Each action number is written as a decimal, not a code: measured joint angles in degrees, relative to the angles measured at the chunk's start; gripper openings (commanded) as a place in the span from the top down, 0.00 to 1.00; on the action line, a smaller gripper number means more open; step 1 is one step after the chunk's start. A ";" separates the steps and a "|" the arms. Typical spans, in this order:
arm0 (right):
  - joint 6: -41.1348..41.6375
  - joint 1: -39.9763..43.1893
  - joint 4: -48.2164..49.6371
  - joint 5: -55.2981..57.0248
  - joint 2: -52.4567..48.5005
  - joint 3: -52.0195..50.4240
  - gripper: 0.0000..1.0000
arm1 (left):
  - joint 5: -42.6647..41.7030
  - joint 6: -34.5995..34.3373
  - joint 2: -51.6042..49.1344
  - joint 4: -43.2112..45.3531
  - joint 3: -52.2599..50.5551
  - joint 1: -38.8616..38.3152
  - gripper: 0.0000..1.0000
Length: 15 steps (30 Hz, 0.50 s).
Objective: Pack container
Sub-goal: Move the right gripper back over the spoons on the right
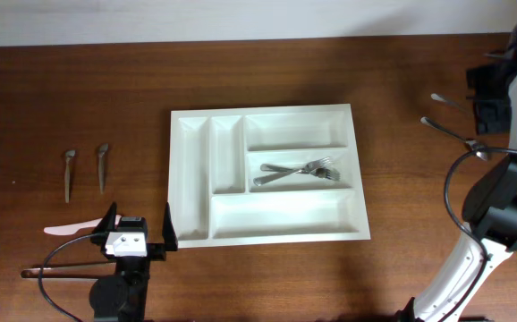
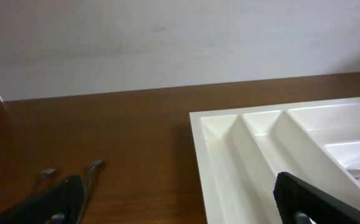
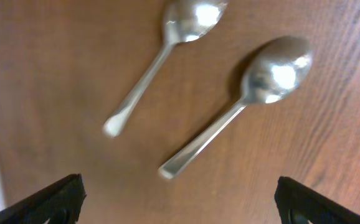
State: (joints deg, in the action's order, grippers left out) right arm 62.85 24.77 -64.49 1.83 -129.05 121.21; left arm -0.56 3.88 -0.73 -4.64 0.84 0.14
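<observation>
The container [image 1: 177, 179] sits in the middle of the desk [image 1: 53, 89], its two narrow compartments towards the left arm's side and its three wide ones towards the right. Packing looks barely begun: only the middle wide compartment holds anything, a few forks [image 1: 299, 171] lying crossed over one another, while the other four compartments show bare white. The rest of the cutlery lies out on the wood. Two spoons [image 3: 242, 106] rest side by side, well to the right of the container, and the right claw [image 3: 180, 194] hangs directly over them with its fingers spread apart and nothing between them. On the far left, two small utensils [image 1: 85, 168] lie parallel, well apart from the container, and a pale flat piece [image 1: 66, 230] pokes out beside the left claw [image 1: 139, 224]. That claw also stands wide apart and empty, just off the container's near left corner. By this reading, the spoons are the likely next pick, with the left-hand pieces to follow.
</observation>
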 measured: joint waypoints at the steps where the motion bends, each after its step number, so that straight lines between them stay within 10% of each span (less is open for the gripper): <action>1: 0.17 0.50 -0.68 -0.20 -0.48 -0.07 0.00 | 0.00 0.00 0.00 0.00 0.00 0.00 0.01; 15: 10.58 0.61 -3.30 -1.18 -1.55 -0.31 0.03 | 0.00 0.00 0.00 0.00 0.00 0.00 0.01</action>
State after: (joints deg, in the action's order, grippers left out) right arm 73.43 25.39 -67.79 0.64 -130.61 120.90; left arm -0.56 3.88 -0.73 -4.64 0.84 0.14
